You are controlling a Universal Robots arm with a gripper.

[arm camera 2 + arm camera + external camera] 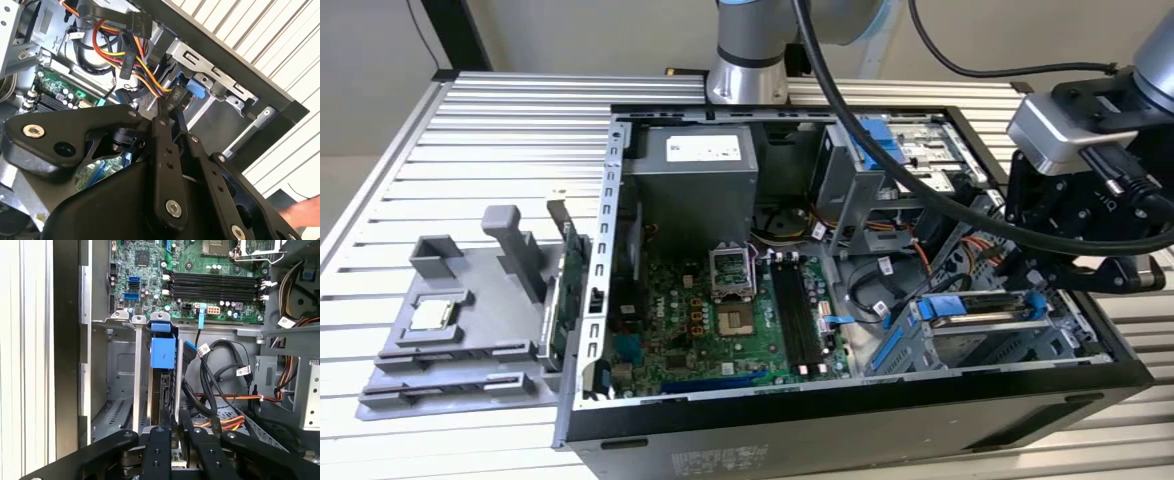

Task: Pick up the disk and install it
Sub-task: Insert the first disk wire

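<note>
The disk (162,385) stands on edge in the drive cage (120,385) at the lower corner of the open computer case, its blue rail tab (163,352) toward the motherboard. In the first wrist view my gripper (174,416) is shut at a black cable connector near the disk. In the second wrist view the gripper (170,109) is at the same black connector beside the blue tab (195,90). In the exterior view the gripper (1027,285) hangs over the cage at the view's right, above the blue-framed disk (974,306).
The motherboard (720,320) fills the case floor, with the grey power-supply box (696,180) behind it. Red, orange and black cables (220,405) lie right beside the cage. A grey fixture (454,330) holding a small chip sits outside the case at the exterior view's left. A hand (302,215) shows nearby.
</note>
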